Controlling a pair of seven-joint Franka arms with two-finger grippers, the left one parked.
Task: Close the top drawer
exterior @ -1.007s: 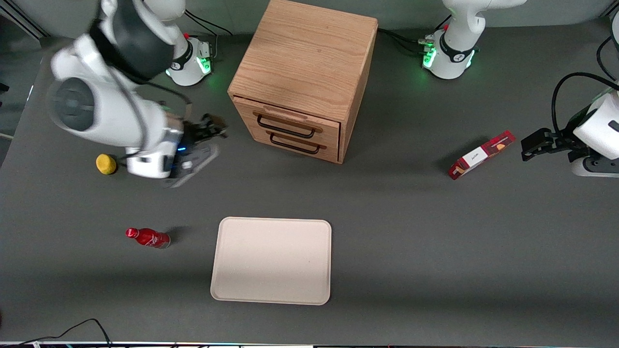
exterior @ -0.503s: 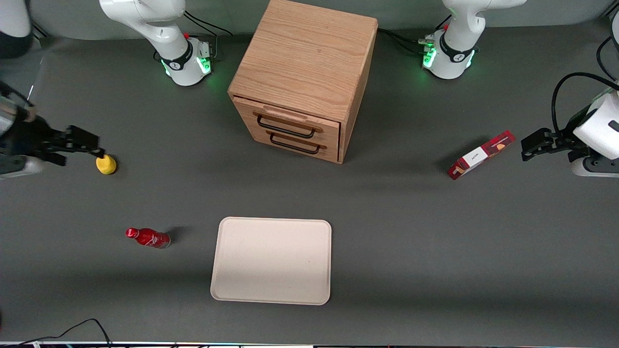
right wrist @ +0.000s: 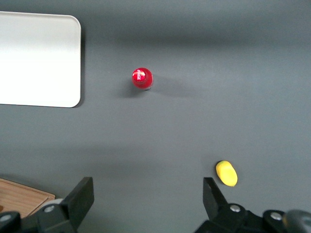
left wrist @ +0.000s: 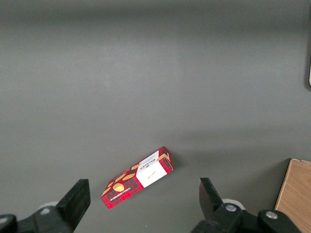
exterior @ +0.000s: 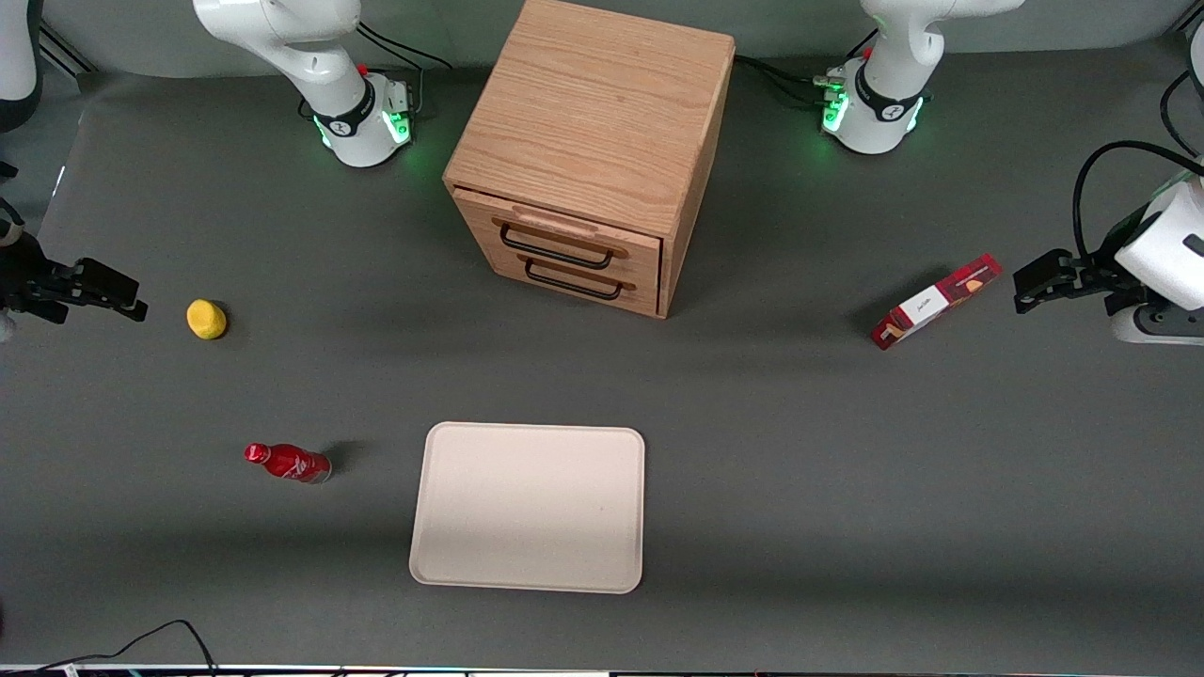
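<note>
Under the oak cabinet's [exterior: 593, 113] top panel, the top drawer [exterior: 564, 240] sits nearly flush above the lower drawer [exterior: 576, 279], its black wire handle [exterior: 555, 249] untouched. Well apart, at the working arm's end of the table [exterior: 847, 470], the gripper [exterior: 94, 291] hangs spread wide and empty near a lemon [exterior: 206, 319].

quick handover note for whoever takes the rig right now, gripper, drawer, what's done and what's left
Gripper: open, empty, at the working arm's end of the table beside the lemon, well clear of the cabinet.
Top drawer: looks pushed in, its front about level with the lower drawer.
Done: closing appears finished.
Left: probably nothing; check the drawer is fully seated.
</note>
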